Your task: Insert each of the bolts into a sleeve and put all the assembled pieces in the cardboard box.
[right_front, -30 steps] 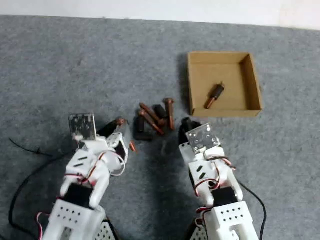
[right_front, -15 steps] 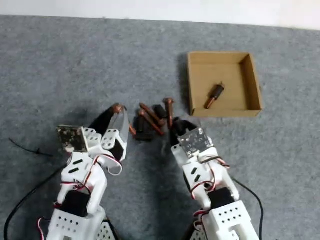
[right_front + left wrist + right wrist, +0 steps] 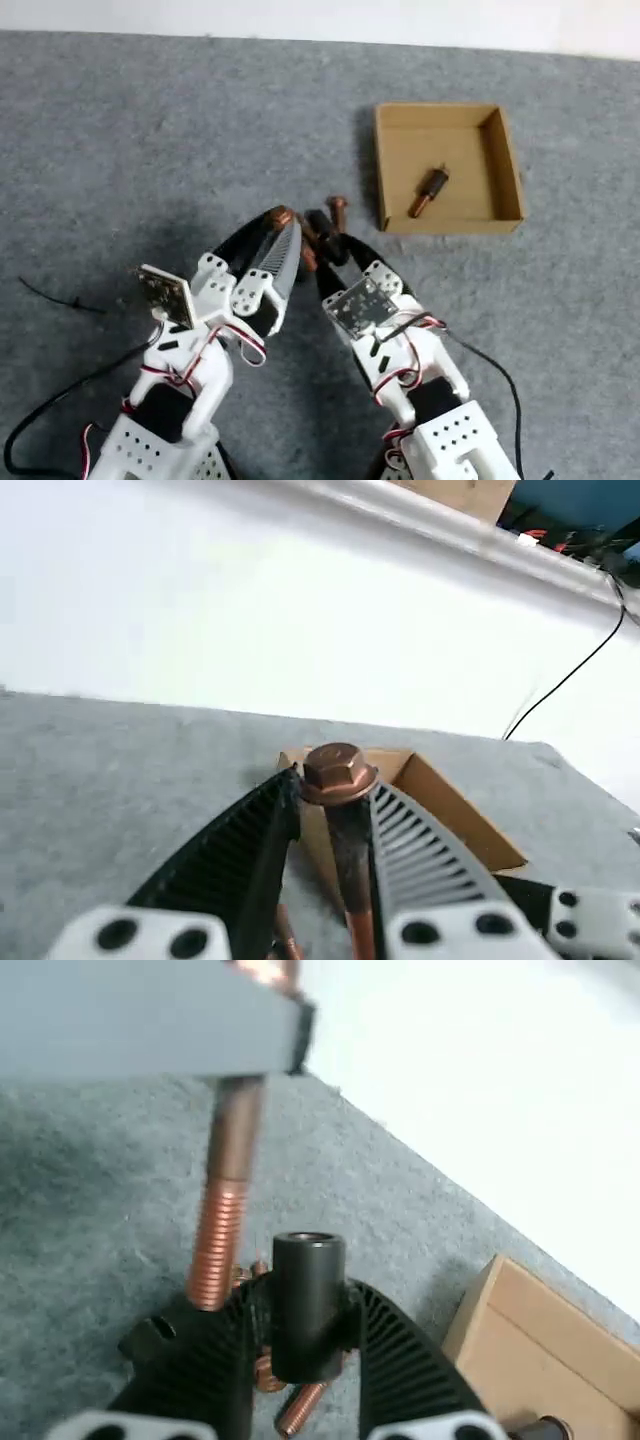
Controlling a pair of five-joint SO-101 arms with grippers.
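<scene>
My left gripper (image 3: 279,228) is shut on a copper bolt (image 3: 338,773), held by the shaft just under its hex head, threaded end pointing down. My right gripper (image 3: 332,254) is shut on a black sleeve (image 3: 308,1300), which stands upright with its bore facing up. The bolt's threaded end (image 3: 215,1250) hangs close beside the sleeve, off to one side of the bore and not inside it. The two grippers meet above the pile of loose bolts and sleeves (image 3: 322,222). The cardboard box (image 3: 500,150) at the back right holds one assembled piece (image 3: 428,192).
One loose bolt (image 3: 338,207) lies between the pile and the box's near left corner. A thin black cable (image 3: 55,297) lies on the grey carpet at the left. More loose bolts (image 3: 300,1408) show beneath the held sleeve.
The left gripper swung right and forward with the bolt, until it stood over the pile. The right gripper moved left toward it, so the two now stand tip to tip.
</scene>
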